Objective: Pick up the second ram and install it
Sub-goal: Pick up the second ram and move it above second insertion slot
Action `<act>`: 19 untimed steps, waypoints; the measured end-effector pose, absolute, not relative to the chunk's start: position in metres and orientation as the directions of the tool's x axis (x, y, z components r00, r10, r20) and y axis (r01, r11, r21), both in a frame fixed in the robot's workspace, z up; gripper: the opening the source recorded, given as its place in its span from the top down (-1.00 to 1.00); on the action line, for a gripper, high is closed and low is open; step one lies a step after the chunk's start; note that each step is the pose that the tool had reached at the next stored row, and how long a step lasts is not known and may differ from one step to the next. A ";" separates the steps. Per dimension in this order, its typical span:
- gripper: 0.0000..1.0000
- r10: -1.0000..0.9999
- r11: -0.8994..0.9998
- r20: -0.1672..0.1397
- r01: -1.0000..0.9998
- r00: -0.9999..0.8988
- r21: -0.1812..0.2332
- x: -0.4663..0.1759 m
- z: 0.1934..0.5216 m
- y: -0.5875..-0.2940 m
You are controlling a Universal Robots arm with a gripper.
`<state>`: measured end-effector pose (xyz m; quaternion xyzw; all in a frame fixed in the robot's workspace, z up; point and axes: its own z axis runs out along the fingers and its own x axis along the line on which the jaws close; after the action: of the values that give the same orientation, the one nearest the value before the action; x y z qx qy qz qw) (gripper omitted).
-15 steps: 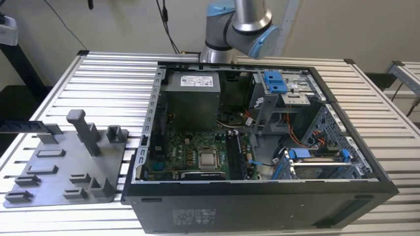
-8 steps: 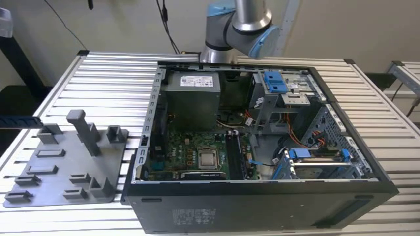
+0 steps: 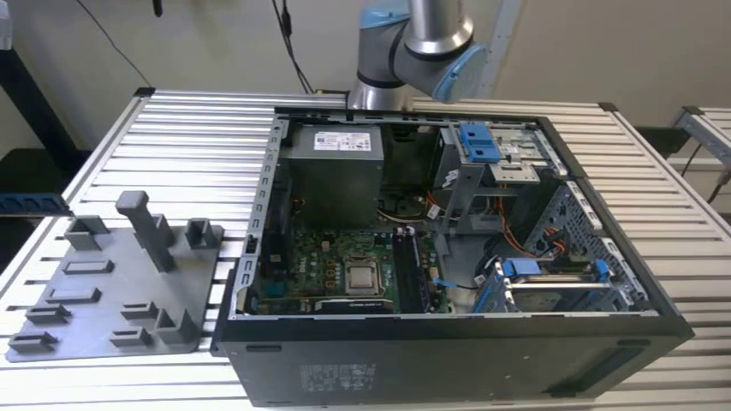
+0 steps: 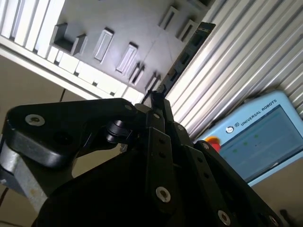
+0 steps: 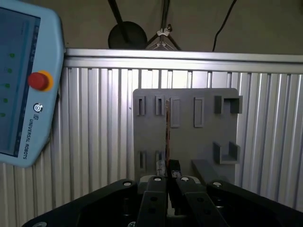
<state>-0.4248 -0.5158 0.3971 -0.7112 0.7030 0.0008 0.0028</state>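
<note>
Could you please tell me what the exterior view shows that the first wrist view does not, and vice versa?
Exterior view: the open computer case, its motherboard and power supply. First wrist view: the gripper shut on the ram, seen edge-on, and the pendant with its red button. Both: the holder plate on the slatted table.

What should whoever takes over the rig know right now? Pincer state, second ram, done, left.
Pincer: shut on the second ram, gripped near its middle; the stick juts out past the fingertips in both wrist views.
Ram: held over the grey holder plate; I cannot tell if it is fully clear of the plate.
Done: the ram is grasped.
Left: the install. The ram is not yet in the open computer case, which stands at the exterior view's right of the plate.
</note>
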 end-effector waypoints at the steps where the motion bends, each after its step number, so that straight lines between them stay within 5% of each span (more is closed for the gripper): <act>1: 0.73 -1.000 -0.012 -0.005 -1.000 0.012 -0.003 -0.425 0.399 -0.516; 19: 0.73 -1.000 -0.012 -0.005 -1.000 0.012 -0.003 -0.421 0.409 -0.516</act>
<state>-0.4207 -0.5158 0.4094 -0.7112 0.7030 0.0008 0.0029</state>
